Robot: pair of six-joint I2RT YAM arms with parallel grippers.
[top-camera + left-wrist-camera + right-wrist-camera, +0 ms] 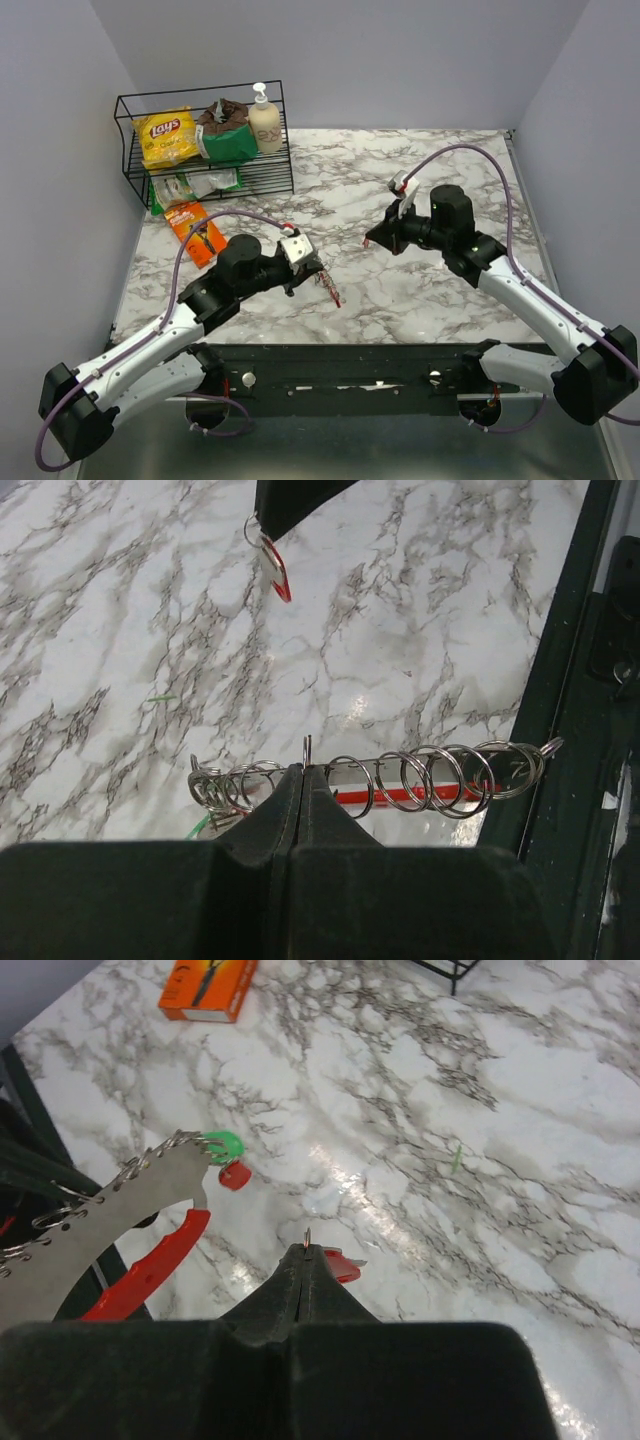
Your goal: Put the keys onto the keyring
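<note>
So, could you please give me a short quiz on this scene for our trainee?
1. True or false: the left fingers stand open.
2. Which colour is the head of the key hanging at the right fingers? A green, B red, C yellow.
3. Fill in: the orange box lies just in front of the wire ____.
Key: 1 false, they are shut on a ring of the keyring; 2 B; 3 basket.
</note>
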